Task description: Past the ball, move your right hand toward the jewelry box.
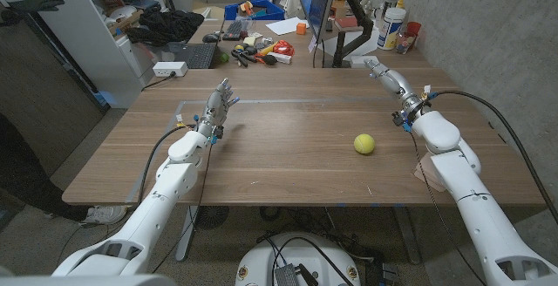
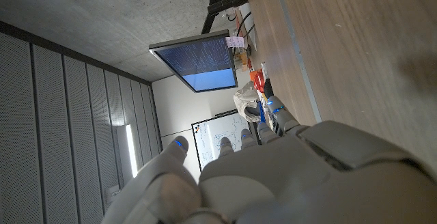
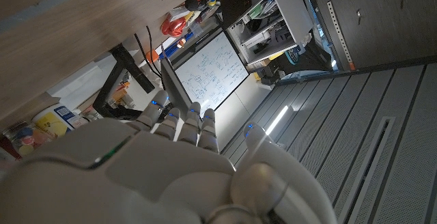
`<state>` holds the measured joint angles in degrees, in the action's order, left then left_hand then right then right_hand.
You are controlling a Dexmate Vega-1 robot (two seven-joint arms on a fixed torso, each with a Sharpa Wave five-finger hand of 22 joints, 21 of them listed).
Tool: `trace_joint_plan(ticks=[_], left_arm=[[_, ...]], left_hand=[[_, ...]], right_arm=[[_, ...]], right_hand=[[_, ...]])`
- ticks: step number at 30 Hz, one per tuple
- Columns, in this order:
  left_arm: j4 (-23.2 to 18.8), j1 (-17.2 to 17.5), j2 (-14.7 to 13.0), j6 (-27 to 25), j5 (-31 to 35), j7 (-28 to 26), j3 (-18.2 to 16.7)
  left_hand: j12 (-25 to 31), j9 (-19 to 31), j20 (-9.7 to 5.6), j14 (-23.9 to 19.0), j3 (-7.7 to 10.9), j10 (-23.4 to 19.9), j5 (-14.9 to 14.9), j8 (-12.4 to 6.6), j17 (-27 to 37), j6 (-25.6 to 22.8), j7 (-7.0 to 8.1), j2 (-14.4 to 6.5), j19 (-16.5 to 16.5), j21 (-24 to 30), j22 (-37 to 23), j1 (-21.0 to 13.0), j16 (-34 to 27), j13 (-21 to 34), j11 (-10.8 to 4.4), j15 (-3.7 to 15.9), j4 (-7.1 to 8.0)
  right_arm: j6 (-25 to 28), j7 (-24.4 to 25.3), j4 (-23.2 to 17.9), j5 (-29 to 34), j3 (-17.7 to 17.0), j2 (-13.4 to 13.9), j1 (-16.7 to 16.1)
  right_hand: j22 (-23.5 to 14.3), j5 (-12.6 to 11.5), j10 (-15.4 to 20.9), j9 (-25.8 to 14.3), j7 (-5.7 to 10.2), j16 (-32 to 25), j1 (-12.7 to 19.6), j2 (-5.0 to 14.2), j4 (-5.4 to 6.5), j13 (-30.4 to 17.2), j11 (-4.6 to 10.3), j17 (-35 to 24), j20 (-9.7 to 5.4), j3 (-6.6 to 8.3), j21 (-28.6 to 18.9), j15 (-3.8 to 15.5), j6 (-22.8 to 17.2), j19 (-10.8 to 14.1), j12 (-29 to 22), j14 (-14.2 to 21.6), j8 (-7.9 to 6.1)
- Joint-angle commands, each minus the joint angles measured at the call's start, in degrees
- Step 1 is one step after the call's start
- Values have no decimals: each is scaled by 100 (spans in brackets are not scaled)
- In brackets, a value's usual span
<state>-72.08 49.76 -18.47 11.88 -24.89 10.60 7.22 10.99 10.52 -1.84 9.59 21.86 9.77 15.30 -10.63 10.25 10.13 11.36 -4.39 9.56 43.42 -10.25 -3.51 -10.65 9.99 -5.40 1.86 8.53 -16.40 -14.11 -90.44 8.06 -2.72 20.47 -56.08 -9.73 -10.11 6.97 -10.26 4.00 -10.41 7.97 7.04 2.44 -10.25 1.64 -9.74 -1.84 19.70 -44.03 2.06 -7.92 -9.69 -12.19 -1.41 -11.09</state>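
Right hand (image 1: pixel 381 69): reaching over the table's (image 1: pixel 288 160) far right corner, fingers apart and holding nothing; fingertips (image 3: pixel 179 119) partly merging with the desk clutter behind. Ball (image 1: pixel 364 144): yellow-green, sitting toward the table's right edge, well apart from both hands. Jewelry box: on the table's near right, partly hidden behind the right arm. Left hand (image 1: pixel 220 105): standing near the far left edge, fingers spread, gripping nothing.
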Motion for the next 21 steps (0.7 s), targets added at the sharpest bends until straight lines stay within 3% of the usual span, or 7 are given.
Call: trace_joint_plan(ticks=[1,21], left_arm=[[111,-39,38,13,7,52,-32],[354,-166,58,46,19,169,-75]], left_hand=[[23,18,-103,164,-26,161,25,-48,20,238,13,-48,656,-5,-25,-8,-29,30,-14,159,3],[24,19,-97,160,-47,158,32,-47,19,224,13,-47,647,-38,-27,-14,-28,30,-5,162,1]], right_arm=[[-127,200,-162,477,-18,152,-77],[-281,348,-459,917,-99,326,-231]], right_hand=[[-26,5,70,-31,21,-43,91,51,-38,-15,-18,-7,-331,-6,28,82,-67,40,-29,44,-51],[-25,0,218,-31,71,-56,167,63,-100,-12,18,0,-334,6,72,117,-268,132,-64,157,-83]])
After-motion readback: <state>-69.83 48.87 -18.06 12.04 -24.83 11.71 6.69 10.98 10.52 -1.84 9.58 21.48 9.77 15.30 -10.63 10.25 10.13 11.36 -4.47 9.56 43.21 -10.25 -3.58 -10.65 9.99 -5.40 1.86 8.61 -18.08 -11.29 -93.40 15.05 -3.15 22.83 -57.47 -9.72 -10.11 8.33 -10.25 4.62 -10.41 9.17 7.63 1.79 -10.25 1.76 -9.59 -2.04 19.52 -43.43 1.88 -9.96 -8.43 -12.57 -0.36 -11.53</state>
